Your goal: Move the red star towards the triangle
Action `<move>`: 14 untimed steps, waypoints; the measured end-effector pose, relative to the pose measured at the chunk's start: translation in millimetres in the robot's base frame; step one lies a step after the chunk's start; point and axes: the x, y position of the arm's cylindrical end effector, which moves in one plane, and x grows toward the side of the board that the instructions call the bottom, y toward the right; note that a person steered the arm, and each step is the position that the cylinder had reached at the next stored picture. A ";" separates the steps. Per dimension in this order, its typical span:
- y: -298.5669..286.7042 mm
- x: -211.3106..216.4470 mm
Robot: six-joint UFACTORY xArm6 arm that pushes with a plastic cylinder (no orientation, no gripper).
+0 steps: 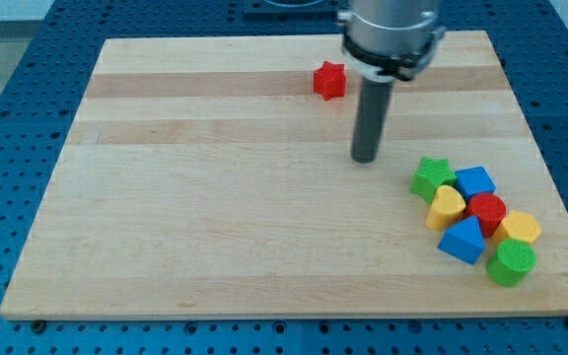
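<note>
The red star (330, 81) lies near the view's top, a little right of centre, on the wooden board (215, 197). My tip (365, 158) is below and to the right of it, apart from it. A blue triangle-like block (462, 240) sits in a cluster at the view's lower right, far from the red star. The tip stands between the star and that cluster, touching no block.
The cluster at the lower right also holds a green star (430, 177), a blue block (475, 182), a yellow block (446, 207), a red block (487, 212), another yellow block (520, 228) and a green cylinder (511, 262). A blue pegboard surrounds the board.
</note>
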 end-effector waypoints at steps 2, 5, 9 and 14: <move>-102.6 -48.0; -92.1 -150.6; -2.1 -120.1; 43.8 -71.5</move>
